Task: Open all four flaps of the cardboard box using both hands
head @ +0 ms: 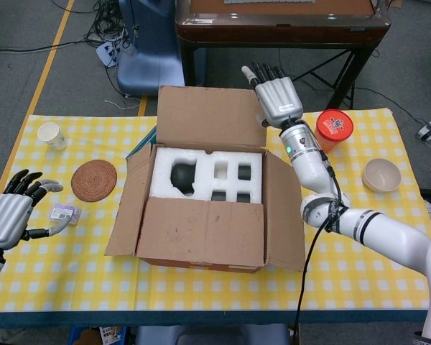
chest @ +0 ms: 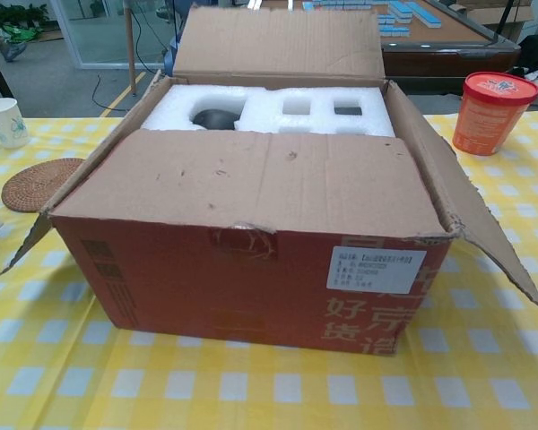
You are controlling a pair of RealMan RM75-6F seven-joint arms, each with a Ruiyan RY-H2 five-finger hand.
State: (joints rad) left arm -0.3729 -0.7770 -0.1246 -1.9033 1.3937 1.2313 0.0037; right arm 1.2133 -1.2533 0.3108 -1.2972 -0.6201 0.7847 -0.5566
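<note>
Cardboard box (head: 201, 208) sits mid-table, far flap (head: 210, 117) raised, side flaps out, near flap (chest: 251, 184) still folded over white foam (head: 205, 172). Your right hand (head: 278, 100) hovers beside the far flap's right edge, fingers straight, holding nothing. Your left hand (head: 11, 215) waits far left, loosely spread, near a small packet (head: 63, 213).

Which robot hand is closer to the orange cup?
The right hand. It is raised just left of the orange cup, behind the box's far right corner. The left hand hangs at the table's opposite end, near the woven coaster, far from the cup.
</note>
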